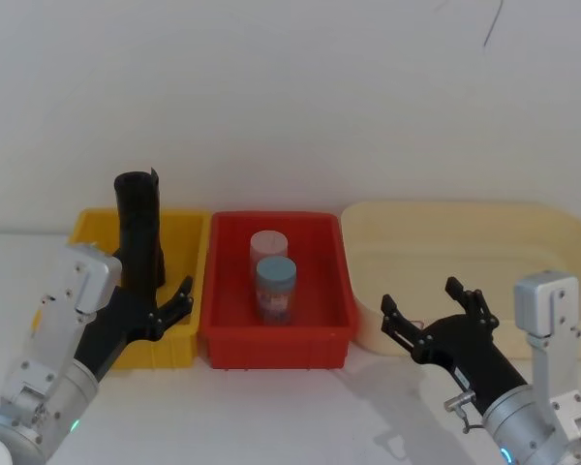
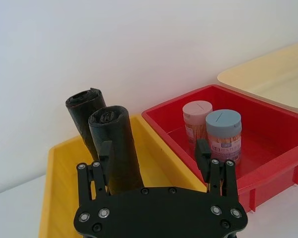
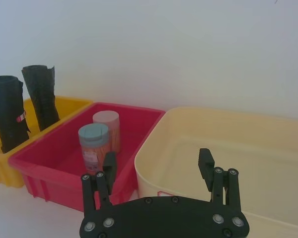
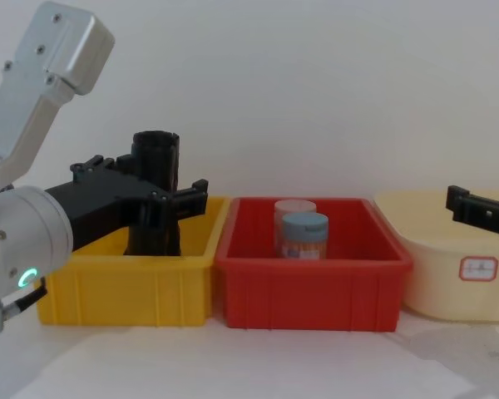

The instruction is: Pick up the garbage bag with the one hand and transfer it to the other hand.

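Above the yellow bin (image 4: 125, 291), the spread left gripper (image 2: 154, 146) flanks a crinkled garbage bag (image 2: 114, 144).

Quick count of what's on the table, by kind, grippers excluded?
Black bag rolls: 2, red-marked roll, plain roll
Lidded jars: 2, pink-lidded jar, blue-lidded jar
Bins: 3, yellow bin, red bin, cream tray
Total: 7

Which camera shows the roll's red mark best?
Right wrist view: the garbage bag shows its red mark. Left wrist view shows no mark; in head and chest views the left gripper partly covers it.
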Robot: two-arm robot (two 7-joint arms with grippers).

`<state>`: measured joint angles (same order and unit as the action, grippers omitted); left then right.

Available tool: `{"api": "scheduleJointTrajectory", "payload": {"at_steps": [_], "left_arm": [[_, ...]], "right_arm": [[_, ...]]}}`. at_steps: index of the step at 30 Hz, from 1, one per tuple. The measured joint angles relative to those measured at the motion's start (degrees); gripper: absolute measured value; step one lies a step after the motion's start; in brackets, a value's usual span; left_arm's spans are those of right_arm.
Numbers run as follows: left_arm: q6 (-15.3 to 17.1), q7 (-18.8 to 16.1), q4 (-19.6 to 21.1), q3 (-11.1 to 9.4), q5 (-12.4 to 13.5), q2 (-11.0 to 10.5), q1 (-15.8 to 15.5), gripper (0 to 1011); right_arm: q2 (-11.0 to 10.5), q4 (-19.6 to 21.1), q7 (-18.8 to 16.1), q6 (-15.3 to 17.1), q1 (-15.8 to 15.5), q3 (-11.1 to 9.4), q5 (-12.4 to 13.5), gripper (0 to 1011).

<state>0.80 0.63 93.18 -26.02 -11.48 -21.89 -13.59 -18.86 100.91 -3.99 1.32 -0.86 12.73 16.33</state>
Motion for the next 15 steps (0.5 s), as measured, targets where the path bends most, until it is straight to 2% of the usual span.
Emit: {"api": "scheduleJointTrajectory", "payload": {"at_steps": [15], "left_arm": [[0.00, 0.00, 0.00, 0.00, 0.00, 0.00, 0.00, 1000]], "right_arm": [[0.00, 0.00, 0.00, 0.00, 0.00, 0.00, 0.00, 1001]]}}
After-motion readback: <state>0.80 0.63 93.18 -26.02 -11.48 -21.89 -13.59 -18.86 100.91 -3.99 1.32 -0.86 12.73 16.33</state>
